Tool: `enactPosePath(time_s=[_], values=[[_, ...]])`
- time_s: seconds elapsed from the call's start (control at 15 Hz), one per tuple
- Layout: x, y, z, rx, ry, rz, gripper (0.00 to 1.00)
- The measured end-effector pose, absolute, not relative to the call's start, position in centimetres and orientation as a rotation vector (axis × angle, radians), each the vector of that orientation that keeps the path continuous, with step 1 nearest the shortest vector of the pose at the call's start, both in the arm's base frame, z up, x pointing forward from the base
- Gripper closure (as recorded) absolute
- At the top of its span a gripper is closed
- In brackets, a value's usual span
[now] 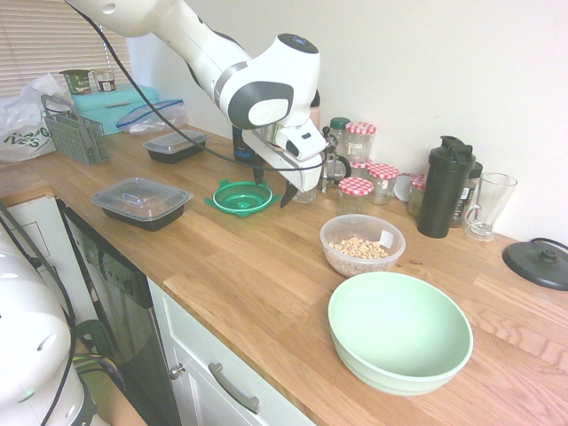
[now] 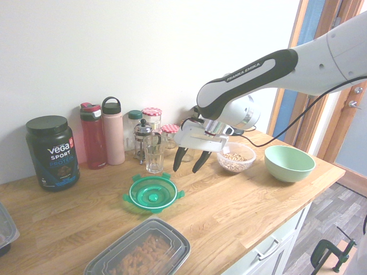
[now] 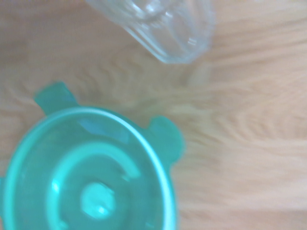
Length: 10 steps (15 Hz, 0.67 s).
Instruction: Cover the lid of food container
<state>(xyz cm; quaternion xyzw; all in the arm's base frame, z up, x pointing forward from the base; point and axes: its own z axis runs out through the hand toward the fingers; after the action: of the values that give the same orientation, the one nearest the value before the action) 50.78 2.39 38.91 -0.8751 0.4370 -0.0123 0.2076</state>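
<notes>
Fingers spread empty at the lid's two o'clock; you've yet to grasp it, food container uncovered.

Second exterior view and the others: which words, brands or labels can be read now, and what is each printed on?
"VEGA SPORT PROTEIN": black tub by the wall.
"FRANKA EMIKA": the robot arm.
Green letters on the plastic bag: cut off, unreadable.
White label on the food container: too small to read.
Wrist view: none.
</notes>
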Motion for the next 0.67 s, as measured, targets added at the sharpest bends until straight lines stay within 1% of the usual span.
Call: enactPosePath(time_s=[0.27,0.47,0.67], values=[[51.9,4.1,37.0,-2.384,1.056,0.016,0.00],[52.5,4.1,34.7,-2.387,1.037,0.044,0.00],[53.5,3.9,34.0,-2.299,1.050,0.108,0.00]])
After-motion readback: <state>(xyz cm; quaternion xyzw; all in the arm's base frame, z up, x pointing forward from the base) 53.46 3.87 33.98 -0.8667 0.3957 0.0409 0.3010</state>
